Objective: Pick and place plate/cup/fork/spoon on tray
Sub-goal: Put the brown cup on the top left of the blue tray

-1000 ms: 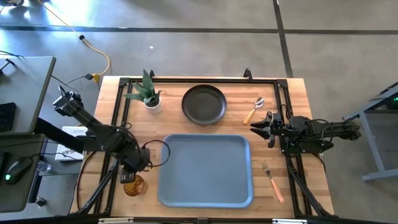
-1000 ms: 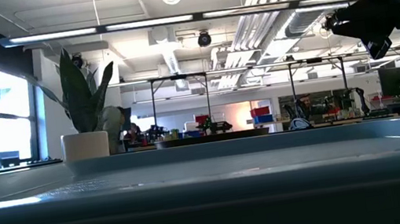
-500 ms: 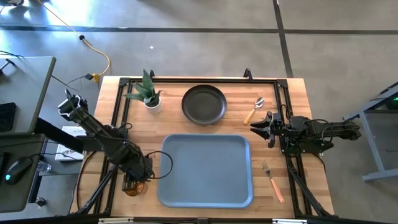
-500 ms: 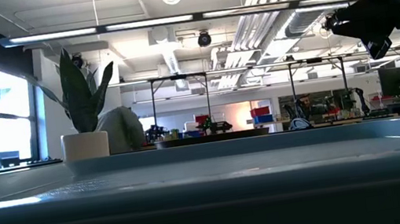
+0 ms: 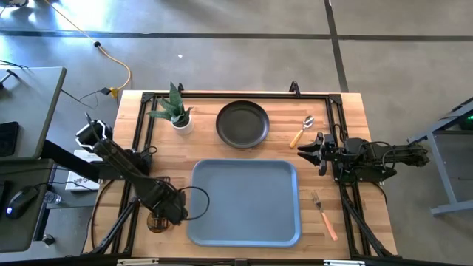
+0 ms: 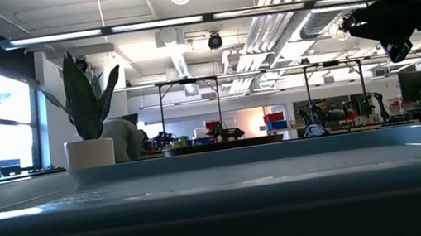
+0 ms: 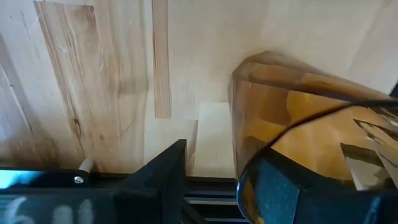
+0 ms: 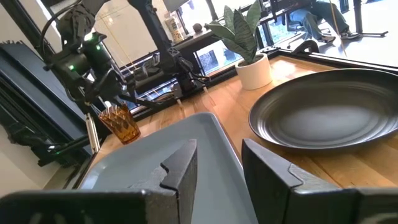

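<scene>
The amber cup (image 5: pixel 153 224) stands on the table at the near left, left of the blue-grey tray (image 5: pixel 244 201). It also shows in the left wrist view (image 7: pixel 298 106). My left gripper (image 5: pixel 167 213) is open over the cup. One finger (image 7: pixel 292 190) is at the cup's mouth, and the other (image 7: pixel 163 180) is outside its wall with a gap. The dark plate (image 5: pixel 242 123) lies beyond the tray. The spoon (image 5: pixel 301 131) and the fork (image 5: pixel 324 213) lie at the right. My right gripper (image 5: pixel 306 151) is open and empty, above the table between the spoon and the tray. My left gripper comes at the cup's rim (image 7: pixel 249 165) from above, with one finger at the mouth and one outside the wall. I cannot tell whether either finger touches the glass. The cup stands upright on the table.
A white pot with a green plant (image 5: pixel 177 114) stands at the far left, beside the plate. A black frame (image 5: pixel 140 140) runs along the table's edges, close to the cup.
My left gripper has moved down and a little toward the table's near edge. It is now over the cup, which has stayed in place.
</scene>
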You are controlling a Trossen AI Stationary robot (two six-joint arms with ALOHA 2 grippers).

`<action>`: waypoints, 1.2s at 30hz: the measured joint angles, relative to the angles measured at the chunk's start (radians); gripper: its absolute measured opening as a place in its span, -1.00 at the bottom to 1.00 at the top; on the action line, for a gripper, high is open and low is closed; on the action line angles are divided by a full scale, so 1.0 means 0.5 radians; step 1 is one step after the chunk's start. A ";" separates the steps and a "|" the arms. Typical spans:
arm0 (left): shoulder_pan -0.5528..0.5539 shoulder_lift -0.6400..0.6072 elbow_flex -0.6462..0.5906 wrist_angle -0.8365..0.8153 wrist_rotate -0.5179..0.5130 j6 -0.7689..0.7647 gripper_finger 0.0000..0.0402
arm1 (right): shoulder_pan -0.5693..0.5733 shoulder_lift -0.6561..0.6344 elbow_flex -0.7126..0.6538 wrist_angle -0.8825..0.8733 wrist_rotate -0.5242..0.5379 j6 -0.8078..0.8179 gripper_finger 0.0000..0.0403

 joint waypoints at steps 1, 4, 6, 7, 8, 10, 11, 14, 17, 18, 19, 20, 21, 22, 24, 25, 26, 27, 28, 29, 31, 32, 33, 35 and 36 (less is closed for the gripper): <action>0.000 0.008 0.000 0.000 0.001 0.000 -0.28 | 0.000 0.000 0.001 0.000 0.000 0.000 -0.42; 0.000 0.024 0.000 -0.001 0.001 0.000 -0.42 | 0.000 -0.001 0.001 0.000 0.000 0.000 -0.42; 0.000 0.023 0.000 0.000 0.001 0.000 -0.55 | 0.000 -0.001 0.001 -0.001 0.000 0.000 -0.42; 0.000 0.023 0.001 -0.001 -0.001 0.000 -0.62 | 0.000 -0.001 0.000 0.000 0.000 0.000 -0.42; 0.000 0.023 0.001 -0.001 -0.006 0.000 -0.69 | 0.000 -0.001 0.001 -0.001 0.000 0.000 -0.42; 0.000 0.023 0.000 -0.001 -0.019 -0.001 -0.83 | 0.000 0.000 0.001 0.000 0.000 0.000 -0.42; 0.000 0.023 0.000 -0.001 -0.023 -0.004 -0.90 | 0.000 0.000 0.000 -0.001 0.000 0.000 -0.42; 0.002 0.020 0.003 -0.001 -0.021 -0.012 -0.96 | 0.000 0.000 0.000 0.000 0.000 0.000 -0.42; 0.002 0.021 0.003 -0.002 -0.011 -0.014 -0.95 | 0.000 0.000 0.000 -0.001 0.000 0.000 -0.42; 0.004 0.021 0.006 -0.003 -0.001 -0.014 -0.96 | 0.000 0.000 0.001 0.000 0.000 0.000 -0.42; 0.004 0.020 0.011 -0.006 0.005 -0.015 -0.97 | 0.000 0.000 0.001 0.000 0.000 0.000 -0.42; 0.003 0.017 0.017 -0.009 0.005 -0.016 -0.97 | 0.000 0.000 0.001 0.000 0.000 0.000 -0.42; 0.005 0.016 0.026 -0.012 0.003 -0.018 -0.97 | 0.000 0.000 0.001 -0.001 0.000 0.000 -0.42; 0.012 0.016 0.036 -0.022 0.003 -0.018 -0.97 | 0.000 0.000 0.000 0.000 0.000 0.000 -0.42; 0.032 0.017 0.068 -0.056 0.002 -0.018 -0.98 | 0.000 0.000 0.000 -0.001 0.000 0.000 -0.42; 0.047 0.017 0.089 -0.078 0.002 -0.017 -0.98 | 0.000 0.000 0.001 0.000 0.000 0.000 -0.42; 0.063 0.017 0.106 -0.098 -0.001 -0.014 -0.98 | 0.000 0.000 0.000 0.000 0.000 0.000 -0.42; 0.080 0.016 0.124 -0.113 -0.003 -0.006 -0.98 | 0.000 0.000 0.000 0.000 0.000 0.000 -0.42; 0.099 0.017 0.142 -0.125 -0.003 0.001 -0.98 | 0.000 0.000 0.001 -0.001 0.000 0.000 -0.42; 0.116 0.015 0.161 -0.132 -0.004 0.008 -0.98 | 0.000 0.000 0.001 -0.001 0.000 0.000 -0.42; 0.153 0.000 0.196 -0.138 -0.006 0.035 -0.98 | 0.000 0.000 0.000 0.000 0.000 0.000 -0.42; 0.175 -0.011 0.215 -0.141 -0.006 0.036 -0.98 | 0.000 0.000 0.001 0.000 0.000 0.000 -0.42; 0.200 -0.019 0.230 -0.143 -0.008 0.036 -0.98 | 0.000 0.000 0.000 0.000 0.000 0.000 -0.42; 0.254 -0.034 0.262 -0.163 -0.020 0.037 -0.99 | 0.000 0.000 0.000 0.000 0.000 0.000 -0.42; 0.282 -0.048 0.281 -0.184 -0.038 0.037 -0.99 | 0.000 0.000 0.000 0.000 0.000 0.000 -0.42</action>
